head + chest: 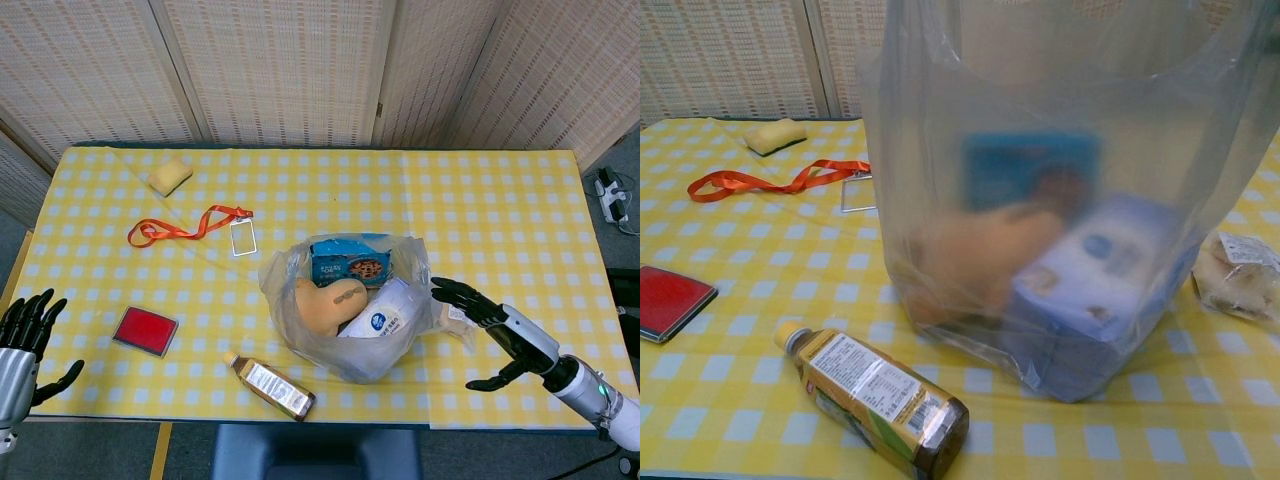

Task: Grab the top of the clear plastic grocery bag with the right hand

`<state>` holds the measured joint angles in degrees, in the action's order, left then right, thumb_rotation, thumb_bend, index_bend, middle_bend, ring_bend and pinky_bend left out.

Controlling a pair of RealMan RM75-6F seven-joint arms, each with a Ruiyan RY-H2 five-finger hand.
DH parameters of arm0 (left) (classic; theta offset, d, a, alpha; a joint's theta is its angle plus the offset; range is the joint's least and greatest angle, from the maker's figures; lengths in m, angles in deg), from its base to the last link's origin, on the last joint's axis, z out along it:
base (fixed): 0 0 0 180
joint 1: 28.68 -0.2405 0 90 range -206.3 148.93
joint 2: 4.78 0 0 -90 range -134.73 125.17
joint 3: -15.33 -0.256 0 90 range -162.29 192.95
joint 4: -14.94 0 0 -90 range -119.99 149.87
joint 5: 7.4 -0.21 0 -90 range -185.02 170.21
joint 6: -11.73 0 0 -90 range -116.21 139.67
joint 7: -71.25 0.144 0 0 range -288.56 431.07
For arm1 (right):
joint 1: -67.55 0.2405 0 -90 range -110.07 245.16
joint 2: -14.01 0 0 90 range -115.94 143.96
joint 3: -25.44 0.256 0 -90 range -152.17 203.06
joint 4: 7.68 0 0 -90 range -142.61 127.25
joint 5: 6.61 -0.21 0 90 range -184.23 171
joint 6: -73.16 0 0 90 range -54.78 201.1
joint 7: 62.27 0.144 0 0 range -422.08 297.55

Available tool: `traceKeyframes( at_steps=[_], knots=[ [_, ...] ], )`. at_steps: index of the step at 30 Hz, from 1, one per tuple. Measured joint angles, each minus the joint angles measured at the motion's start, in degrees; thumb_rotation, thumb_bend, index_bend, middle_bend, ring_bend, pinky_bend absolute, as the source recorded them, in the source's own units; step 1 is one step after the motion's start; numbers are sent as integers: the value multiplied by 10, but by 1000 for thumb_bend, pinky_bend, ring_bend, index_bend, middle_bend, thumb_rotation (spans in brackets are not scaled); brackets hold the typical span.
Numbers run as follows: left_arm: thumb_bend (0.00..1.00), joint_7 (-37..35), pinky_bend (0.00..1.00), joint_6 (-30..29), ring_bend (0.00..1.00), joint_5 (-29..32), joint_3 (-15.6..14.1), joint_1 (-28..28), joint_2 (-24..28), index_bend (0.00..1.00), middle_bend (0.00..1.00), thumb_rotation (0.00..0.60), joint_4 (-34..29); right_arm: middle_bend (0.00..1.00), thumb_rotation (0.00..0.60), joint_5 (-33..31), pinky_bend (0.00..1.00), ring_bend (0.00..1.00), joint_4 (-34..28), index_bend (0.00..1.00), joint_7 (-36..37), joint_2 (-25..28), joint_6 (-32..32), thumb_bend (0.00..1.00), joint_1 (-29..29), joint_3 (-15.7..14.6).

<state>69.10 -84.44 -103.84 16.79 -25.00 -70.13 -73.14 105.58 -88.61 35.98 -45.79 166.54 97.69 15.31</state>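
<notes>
The clear plastic grocery bag (345,335) stands upright near the table's front middle and fills much of the chest view (1040,120). Inside it are a blue cookie pack (348,260), a tan bun (326,304) and a white-and-blue pouch (380,318). Its open top rim (412,250) faces up. My right hand (490,328) hovers just right of the bag, fingers spread, holding nothing; its fingertips (440,290) are close to the bag's right side. Far off at the front left edge, my left hand (25,335) also holds nothing, fingers apart. Neither hand shows in the chest view.
A brown drink bottle (272,386) (875,400) lies in front of the bag. A red flat case (145,330), an orange lanyard (185,226) with a badge holder (243,238) and a yellow sponge (170,176) sit to the left. A wrapped snack (1240,275) lies by my right hand.
</notes>
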Motion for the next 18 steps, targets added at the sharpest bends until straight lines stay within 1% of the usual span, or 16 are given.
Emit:
traceKeyframes(
  at_steps=[8, 18],
  knots=[
    [273, -2, 0, -1, 0, 0, 0, -1, 1, 0, 0, 600, 0, 0, 600, -9, 0, 0, 6, 0, 23, -4, -11, 0, 21, 0],
    [274, -4, 0, -1, 0, -1, 0, -1, 2, 0, 0, 600, 1, 0, 600, -12, 0, 0, -25, 0, 33, 9, -47, 0, 59, 0]
  ],
)
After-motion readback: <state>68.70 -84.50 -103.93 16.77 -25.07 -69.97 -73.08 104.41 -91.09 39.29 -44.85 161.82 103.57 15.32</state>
